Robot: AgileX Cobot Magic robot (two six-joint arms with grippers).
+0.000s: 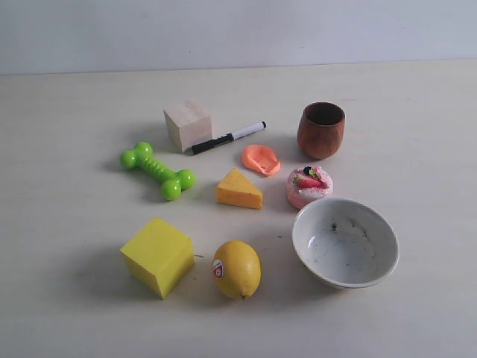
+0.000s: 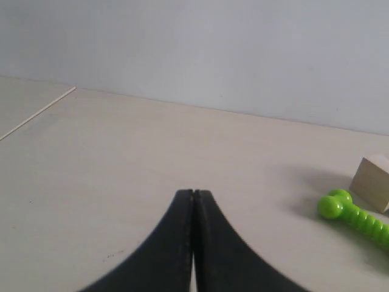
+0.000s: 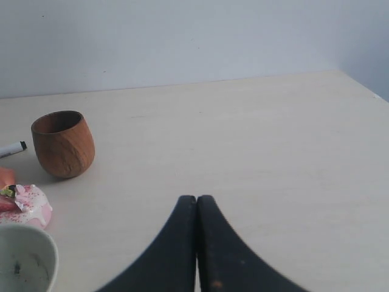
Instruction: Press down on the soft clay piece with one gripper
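Note:
The soft clay piece (image 1: 261, 159) is a small salmon-orange dented blob lying on the table between the marker and the wooden cup. A sliver of the clay (image 3: 5, 176) shows at the edge of the right wrist view. Neither arm appears in the exterior view. My left gripper (image 2: 193, 193) is shut with nothing between its black fingers, over bare table away from the objects. My right gripper (image 3: 196, 199) is also shut and empty, over bare table to the side of the cup.
Around the clay stand a wooden cup (image 1: 321, 130), a pink strawberry cake (image 1: 309, 186), a cheese wedge (image 1: 238, 189), a marker (image 1: 227, 138) and a wooden block (image 1: 188, 124). A green dumbbell toy (image 1: 157, 170), yellow cube (image 1: 157, 256), lemon (image 1: 237, 269) and white bowl (image 1: 345, 242) lie nearer.

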